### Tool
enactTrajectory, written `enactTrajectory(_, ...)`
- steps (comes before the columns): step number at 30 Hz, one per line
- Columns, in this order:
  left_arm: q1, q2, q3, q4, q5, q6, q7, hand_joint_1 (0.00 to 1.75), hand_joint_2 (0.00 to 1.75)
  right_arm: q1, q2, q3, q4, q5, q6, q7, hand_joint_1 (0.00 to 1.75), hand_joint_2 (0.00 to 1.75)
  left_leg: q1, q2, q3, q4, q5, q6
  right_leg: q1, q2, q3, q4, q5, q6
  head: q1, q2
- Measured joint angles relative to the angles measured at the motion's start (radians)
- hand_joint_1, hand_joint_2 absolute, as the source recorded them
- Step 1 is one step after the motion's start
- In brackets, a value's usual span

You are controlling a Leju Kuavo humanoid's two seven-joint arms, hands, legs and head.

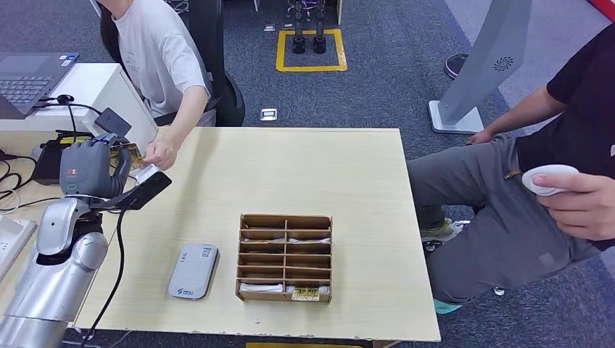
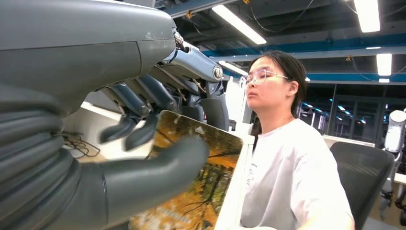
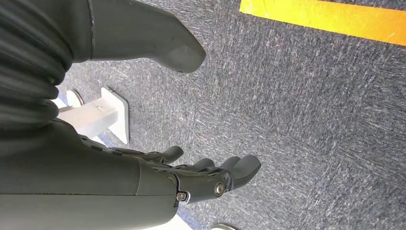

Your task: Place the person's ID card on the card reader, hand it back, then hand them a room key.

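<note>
The left hand (image 1: pixel 91 170) pinches an autumn-print card (image 2: pixel 191 177); a person's hand (image 1: pixel 161 154) touches it. The right hand (image 3: pixel 210 175) hangs, fingers spread. A wooden divided tray (image 1: pixel 285 257) sits at the table's (image 1: pixel 290 167) 6 o'clock, a grey card reader (image 1: pixel 194 270) beside it.

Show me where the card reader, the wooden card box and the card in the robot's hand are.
card reader (image 1: pixel 193 270), head view, middle of its top face.
wooden card box (image 1: pixel 285 219), head view, far rim.
card (image 2: pixel 210 179), left wrist view, its autumn-tree picture.

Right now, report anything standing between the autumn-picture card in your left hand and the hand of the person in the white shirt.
Nothing visible stands between them. The left hand holds the orange autumn-picture card out, and the white-shirted person's hand is right beside it. I cannot tell whether they touch.
</note>
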Motion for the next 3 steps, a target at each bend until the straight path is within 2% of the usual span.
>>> enactTrajectory(3,0.000,-0.001,0.000,0.000,0.003,0.002,-0.003,0.00,1.75,0.000,0.000,0.000,0.000,0.000,0.000,0.000,0.00,1.75,0.000,0.000,0.000,0.000,0.000,0.000,0.000,0.000,0.000,0.000,0.000,0.000,0.000,0.000)
